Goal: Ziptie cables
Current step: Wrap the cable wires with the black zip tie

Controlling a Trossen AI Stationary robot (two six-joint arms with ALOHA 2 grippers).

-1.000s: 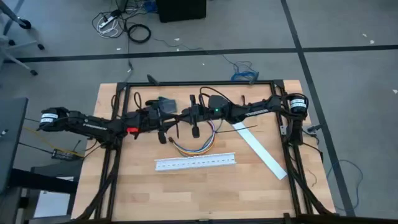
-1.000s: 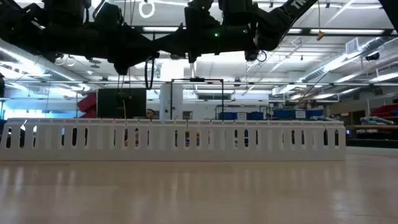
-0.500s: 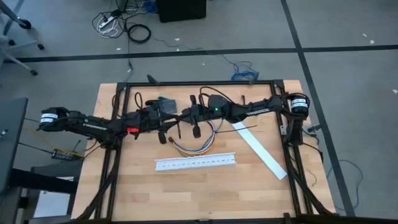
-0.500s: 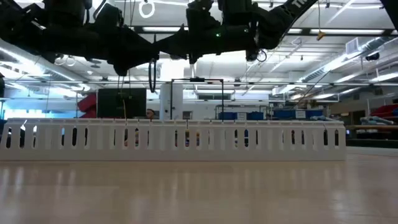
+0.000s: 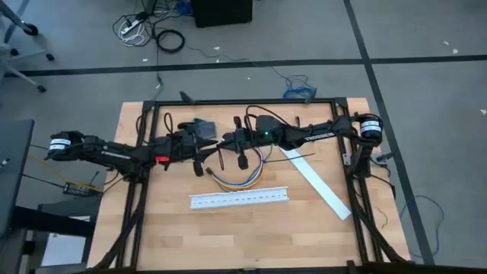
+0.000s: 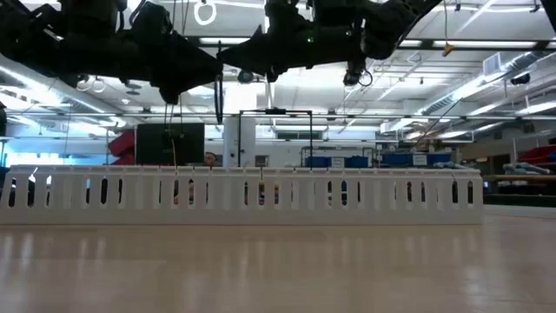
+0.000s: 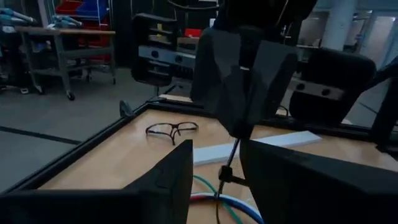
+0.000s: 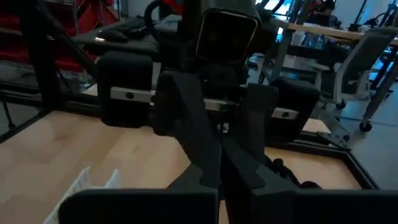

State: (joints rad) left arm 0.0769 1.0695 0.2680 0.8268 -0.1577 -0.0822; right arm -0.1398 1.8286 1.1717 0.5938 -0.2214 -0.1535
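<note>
The cables (image 5: 240,179) lie as a coloured loop on the table's middle, also seen in the left wrist view as the cables (image 7: 231,202). Both arms meet above them. My right gripper (image 7: 239,129) is shut on the ziptie (image 7: 228,160), a thin black strap hanging straight down, also seen in the low view as the ziptie (image 6: 217,87). My left gripper (image 7: 217,186) faces it, open. Its fingers stand on either side of the strap's lower part without touching it. My right gripper pinches the ziptie's upper end (image 7: 237,139) between its two fingertips. The fingers come in about level from the table's right side. The strap hangs below them nearly upright, clear of the table. A small knob on its lower part (image 7: 227,180) sits between my left fingers.
A white slotted channel (image 5: 240,199) lies nearer the front edge, seen also as the channel (image 6: 243,196). A flat white strip (image 5: 319,183) lies slanted at the right. A pair of glasses (image 7: 171,129) rests near the table's far edge. A black frame rims the table.
My right gripper has risen slightly. In the low view the hanging ziptie has shifted a little sideways and now hangs straighter. My left gripper has kept its place and stayed open.
</note>
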